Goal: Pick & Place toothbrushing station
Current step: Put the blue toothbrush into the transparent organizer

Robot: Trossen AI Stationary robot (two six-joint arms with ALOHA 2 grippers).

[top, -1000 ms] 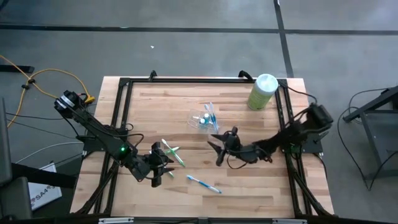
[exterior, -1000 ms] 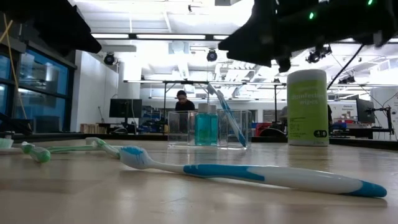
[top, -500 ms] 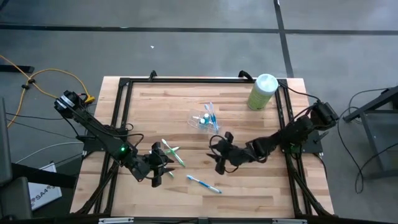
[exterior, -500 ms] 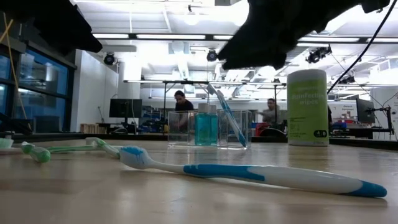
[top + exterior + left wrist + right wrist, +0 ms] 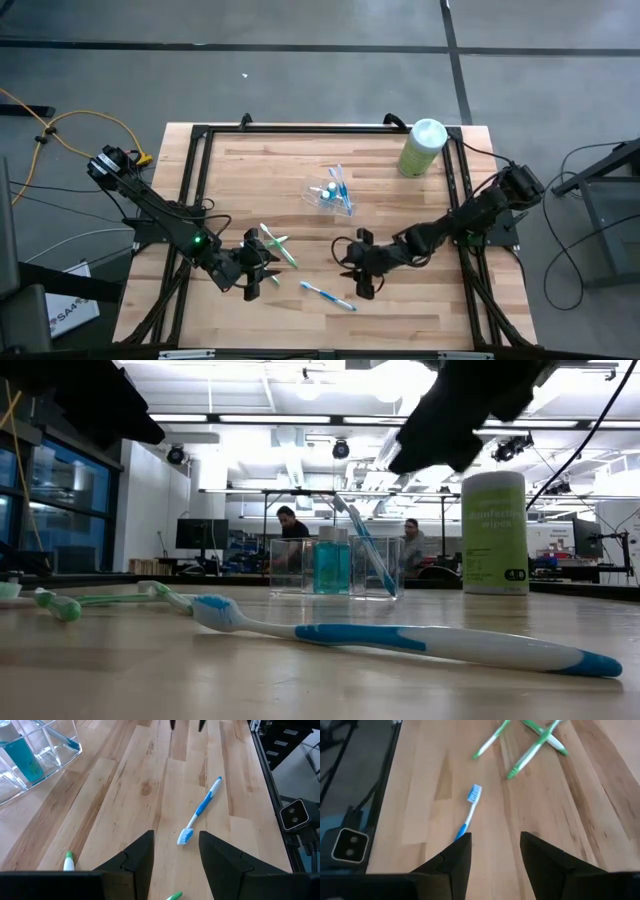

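The toothbrushing station's clear cup point(image 5: 328, 193) stands mid-table, holding a blue-white brush point(image 5: 365, 545) that leans in it and a bottle of teal liquid point(image 5: 331, 567). Two green-white toothbrushes point(image 5: 277, 245) lie crossed on the wood, left of centre. A blue-white toothbrush point(image 5: 328, 296) lies flat near the front edge. My left gripper point(image 5: 265, 268) hovers open over the green brushes, pointing right. My right gripper point(image 5: 350, 270) hangs open just right of the blue brush, which shows ahead of its fingers point(image 5: 468, 812). Neither holds anything.
A pale green canister with a white top point(image 5: 422, 147) stands at the far right corner. A black frame point(image 5: 200, 140) runs round the wooden top. In the low view, people move in the room behind the table.
My right gripper has swung toward the table's near edge and a little left, toward the blue-white toothbrush, turning at the wrist as it went, and stays open. Nothing on the table has moved.
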